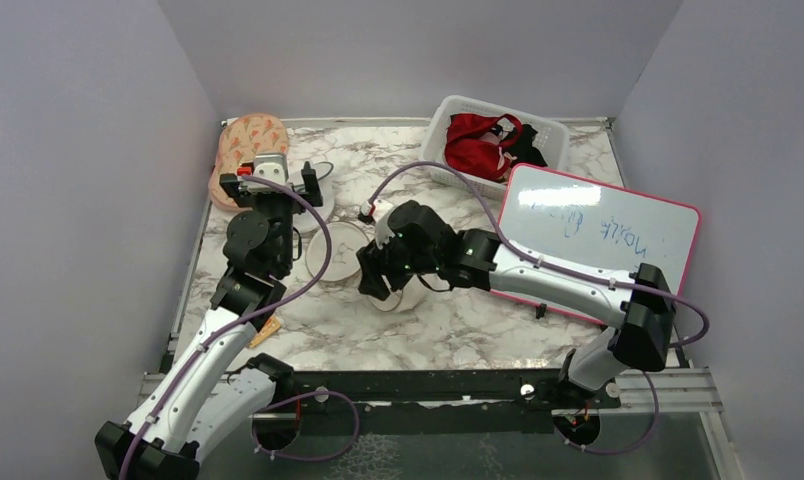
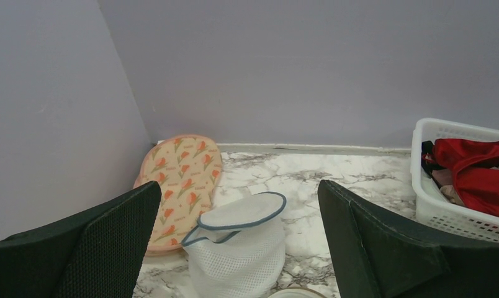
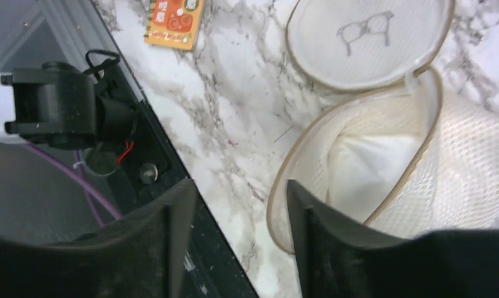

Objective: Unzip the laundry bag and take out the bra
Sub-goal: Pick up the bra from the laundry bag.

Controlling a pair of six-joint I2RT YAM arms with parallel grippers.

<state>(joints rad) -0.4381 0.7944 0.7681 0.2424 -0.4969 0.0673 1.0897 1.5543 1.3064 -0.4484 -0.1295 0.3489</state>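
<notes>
From above, the left gripper (image 1: 274,186) hangs near the back-left of the marble table (image 1: 458,320), close to the orange-patterned pouch (image 1: 246,150). The right gripper (image 1: 383,282) points down onto the laundry bag (image 1: 346,250), which lies unzipped at the table's middle, its round lid flipped flat to the left and its body mostly hidden under the arm. A white basket (image 1: 538,135) holding a red garment (image 1: 478,140) stands at the back right, with a whiteboard (image 1: 603,235) nearer than it. In the left wrist view the fingers stand wide apart with nothing between them; a white mesh pouch (image 2: 234,254) with a grey-blue rim sits on the table beyond them, and the patterned pouch lies at the left wall. In the right wrist view the jaws are partly parted and grip nothing, bare marble showing in the gap, one finger right at the bag's tan rim. The bra (image 3: 371,167) sits inside the open body as a white fold, and the lid bears a small line drawing. A small orange card (image 3: 172,18) lies near the table's edge
</notes>
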